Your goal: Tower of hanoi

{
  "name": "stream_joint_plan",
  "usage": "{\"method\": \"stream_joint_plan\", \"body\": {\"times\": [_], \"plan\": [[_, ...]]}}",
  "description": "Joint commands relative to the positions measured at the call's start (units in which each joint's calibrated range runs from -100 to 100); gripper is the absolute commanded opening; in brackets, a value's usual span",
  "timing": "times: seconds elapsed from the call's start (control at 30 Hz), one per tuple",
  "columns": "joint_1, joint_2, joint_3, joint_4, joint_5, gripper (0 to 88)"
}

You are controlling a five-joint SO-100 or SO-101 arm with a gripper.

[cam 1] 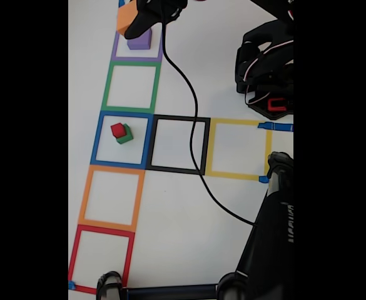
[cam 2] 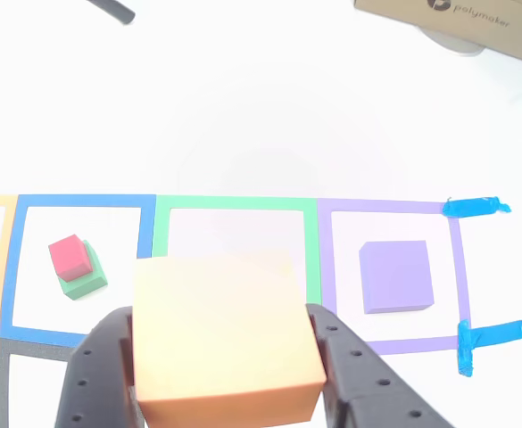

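In the fixed view, the black pincer [cam 1: 134, 26] pinches a large orange plastic cube [cam 1: 126, 17] above the purple tape square [cam 1: 116, 50], which holds a flat purple block [cam 1: 140, 40]. In the other view, the orange cube [cam 2: 225, 334] sits squarely between the jaws, with no long axis; a small red cube [cam 2: 69, 256] rests on a green cube [cam 2: 86, 283] in the blue tape square [cam 2: 145, 241].

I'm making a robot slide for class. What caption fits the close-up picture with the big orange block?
The hand holds an orange block above taped squares, near a purple block and a small red-on-green stack.
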Motion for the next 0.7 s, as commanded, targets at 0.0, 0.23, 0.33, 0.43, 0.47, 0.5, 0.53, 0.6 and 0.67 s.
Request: {"method": "stream_joint_plan", "body": {"times": [0.0, 0.23, 0.33, 0.43, 0.47, 0.5, 0.53, 0.6, 0.67], "plan": [[-1.0, -2.61, 8.95, -6.73, 0.18, 14.1], [-1.58, -4.71, 32.58, -29.32, 0.18, 14.3], [-2.53, -3.25, 43.04, -44.14, 0.18, 14.3], [-3.11, -1.16, 49.4, -53.45, 0.18, 14.3], [-3.4, -0.11, 50.95, -56.28, 0.18, 14.3], [-3.59, 1.51, 52.86, -60.09, 0.18, 14.3], [-3.78, 3.2, 54.95, -64.62, 0.18, 14.3], [-3.88, 7.65, 58.04, -73.29, 0.18, 14.4], [-3.59, 12.33, 60.22, -81.14, 0.18, 14.4]]}}
